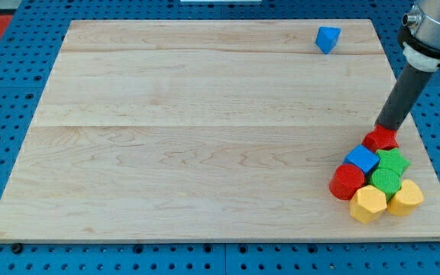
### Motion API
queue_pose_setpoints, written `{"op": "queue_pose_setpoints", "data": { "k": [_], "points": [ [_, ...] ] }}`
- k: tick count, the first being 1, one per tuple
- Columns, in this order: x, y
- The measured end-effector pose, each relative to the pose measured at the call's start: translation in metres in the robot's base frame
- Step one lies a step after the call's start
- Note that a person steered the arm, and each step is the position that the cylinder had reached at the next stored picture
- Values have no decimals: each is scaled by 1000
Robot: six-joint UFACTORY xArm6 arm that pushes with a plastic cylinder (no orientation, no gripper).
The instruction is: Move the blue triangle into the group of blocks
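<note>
The blue triangle lies alone near the view's top right of the wooden board. The group sits at the bottom right: a red block, a blue cube, a green star, a red cylinder, a green block, a yellow hexagon and a yellow block. My tip is at the top edge of the red block, at the top of the group. It is far below and right of the blue triangle.
The board rests on a blue perforated table. The arm's grey body hangs over the board's right edge at the view's top right.
</note>
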State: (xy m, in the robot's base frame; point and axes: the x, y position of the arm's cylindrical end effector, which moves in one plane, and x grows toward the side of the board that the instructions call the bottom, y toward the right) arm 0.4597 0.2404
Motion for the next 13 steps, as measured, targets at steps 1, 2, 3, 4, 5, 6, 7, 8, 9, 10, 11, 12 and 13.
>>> {"op": "queue_pose_setpoints", "data": {
  "k": [1,2,3,4,5,6,7,8,9,10,11,12,13],
  "points": [
    [0,-5],
    [0,-25],
    [-4,-37],
    [-13,-39],
    [-39,-46],
    [-78,-52],
    [-117,-25],
    [-168,-2],
    [-210,0],
    [-226,-18],
    [-226,-57],
    [-226,-82],
    [-219,-83]
  ]
}}
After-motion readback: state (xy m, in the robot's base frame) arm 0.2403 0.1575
